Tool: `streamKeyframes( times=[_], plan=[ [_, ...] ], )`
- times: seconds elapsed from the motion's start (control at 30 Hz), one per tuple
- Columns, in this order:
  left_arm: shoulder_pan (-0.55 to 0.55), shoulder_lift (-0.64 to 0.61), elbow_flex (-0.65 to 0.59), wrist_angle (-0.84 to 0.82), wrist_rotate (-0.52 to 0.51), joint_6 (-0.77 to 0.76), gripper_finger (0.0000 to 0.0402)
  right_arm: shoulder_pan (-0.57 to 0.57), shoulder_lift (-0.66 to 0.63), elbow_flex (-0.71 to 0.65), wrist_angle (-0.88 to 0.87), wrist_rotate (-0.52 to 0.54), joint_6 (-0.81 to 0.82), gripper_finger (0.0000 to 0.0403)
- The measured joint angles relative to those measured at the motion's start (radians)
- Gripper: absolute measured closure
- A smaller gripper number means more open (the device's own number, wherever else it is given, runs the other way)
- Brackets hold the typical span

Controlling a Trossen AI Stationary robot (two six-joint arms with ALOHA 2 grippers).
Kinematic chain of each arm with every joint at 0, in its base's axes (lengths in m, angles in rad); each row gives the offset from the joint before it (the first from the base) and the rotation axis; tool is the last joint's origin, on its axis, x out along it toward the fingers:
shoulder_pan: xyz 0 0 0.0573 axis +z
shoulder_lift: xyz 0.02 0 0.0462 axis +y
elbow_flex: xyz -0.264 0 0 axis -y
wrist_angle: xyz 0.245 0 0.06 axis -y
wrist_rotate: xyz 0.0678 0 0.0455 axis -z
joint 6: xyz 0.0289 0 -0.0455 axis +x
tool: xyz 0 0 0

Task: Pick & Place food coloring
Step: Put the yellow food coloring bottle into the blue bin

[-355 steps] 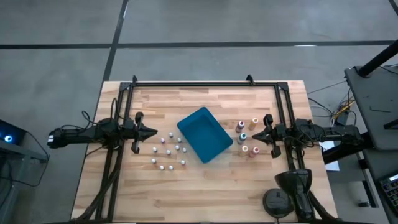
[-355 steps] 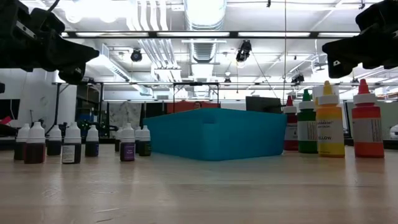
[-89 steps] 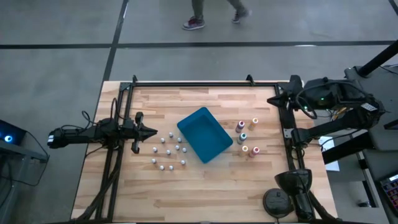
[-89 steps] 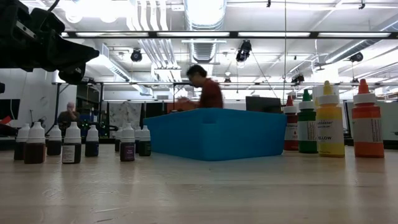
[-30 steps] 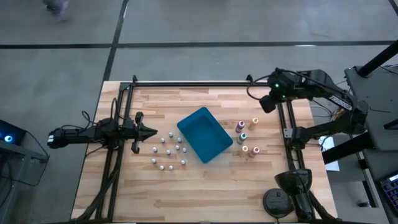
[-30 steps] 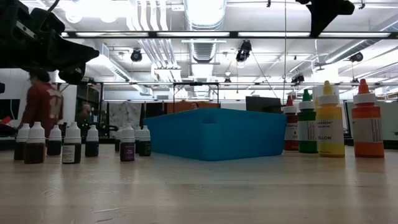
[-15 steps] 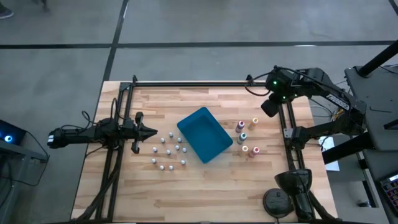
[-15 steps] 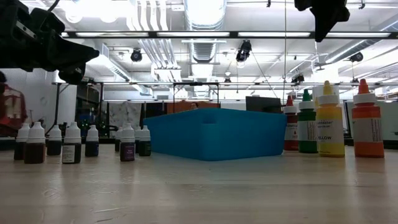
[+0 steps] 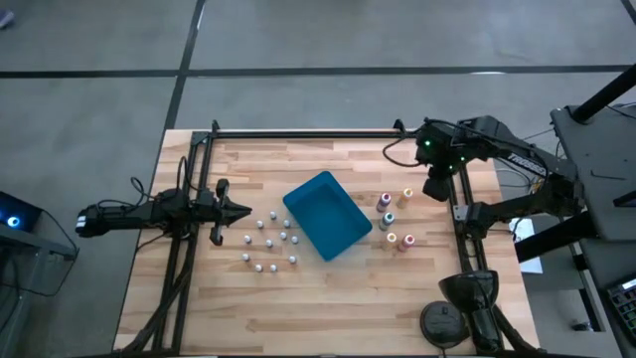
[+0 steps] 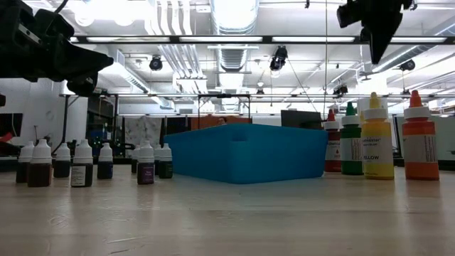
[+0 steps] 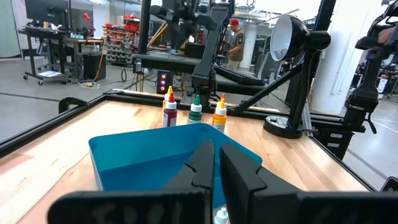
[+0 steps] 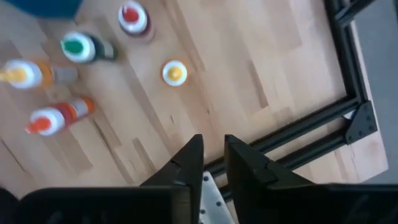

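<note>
Right gripper [image 9: 434,189]: raised beside the coloured-top plastic food coloring bottles [image 9: 394,218], fingers parted slightly, empty, apparently lining up a pick | Blue rectangular plastic tray [image 9: 327,215]: between bottle groups | Left gripper [image 9: 241,210]: closed, empty, waiting near small white-capped bottles [image 9: 268,243].

Wooden table [image 9: 328,298] with blue tray [image 9: 327,215], white-capped small bottles [image 9: 268,242], colour-capped food coloring bottles [image 9: 394,219].
</note>
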Motion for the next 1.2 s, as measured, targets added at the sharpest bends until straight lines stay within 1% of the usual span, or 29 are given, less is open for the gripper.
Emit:
streamKeyframes(
  times=[0.23, 0.43, 0.67, 0.83, 1.2],
  plan=[
    [0.0, 0.0, 0.0, 0.0, 0.0, 0.0, 0.0402, 0.0, 0.0, -0.081, 0.065, 0.001, -0.085, 0.0283],
    [0.0, 0.0, 0.0, 0.0, 0.0, 0.0, 0.0402, 0.0, -0.001, -0.127, 0.145, -0.001, -0.162, 0.0245],
    [0.0, 0.0, 0.0, 0.0, 0.0, 0.0, 0.0402, 0.0, -0.001, -0.151, 0.21, -0.066, -0.25, 0.0211],
    [0.0, 0.0, 0.0, 0.0, 0.0, 0.0, 0.0402, 0.0, -0.001, -0.183, 0.253, -0.103, -0.314, 0.0199],
    [0.0, 0.0, 0.0, 0.0, 0.0, 0.0, 0.0402, 0.0, 0.0, -0.322, 0.346, -0.107, -0.422, 0.0197]
  ],
)
